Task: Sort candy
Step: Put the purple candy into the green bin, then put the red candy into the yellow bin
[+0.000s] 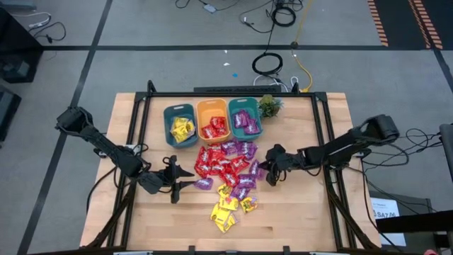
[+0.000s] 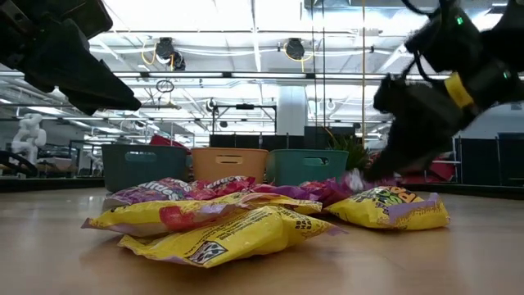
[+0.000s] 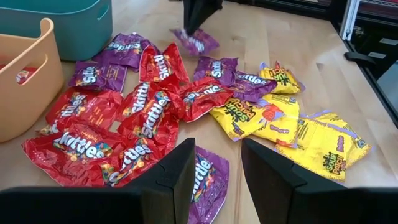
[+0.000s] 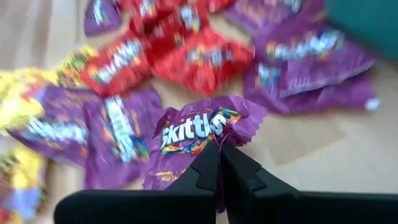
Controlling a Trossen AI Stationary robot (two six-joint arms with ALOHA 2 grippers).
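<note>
Candy (image 1: pixel 228 173) lies heaped before the bins (image 1: pixel 213 122); right gripper (image 4: pixel 219 144) pinches a purple packet (image 4: pixel 198 132) to lift it, while left gripper (image 3: pixel 217 165) waits part-open beside the heap

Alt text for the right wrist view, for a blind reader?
The right pincer is shut on the edge of a purple candy packet. More red packets, purple and yellow ones lie scattered beyond it on the wooden table.

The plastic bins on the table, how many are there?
3, in one row at the table's far side: a teal bin on the left with yellow candy, an orange bin in the middle with red, a teal bin on the right with purple.
</note>
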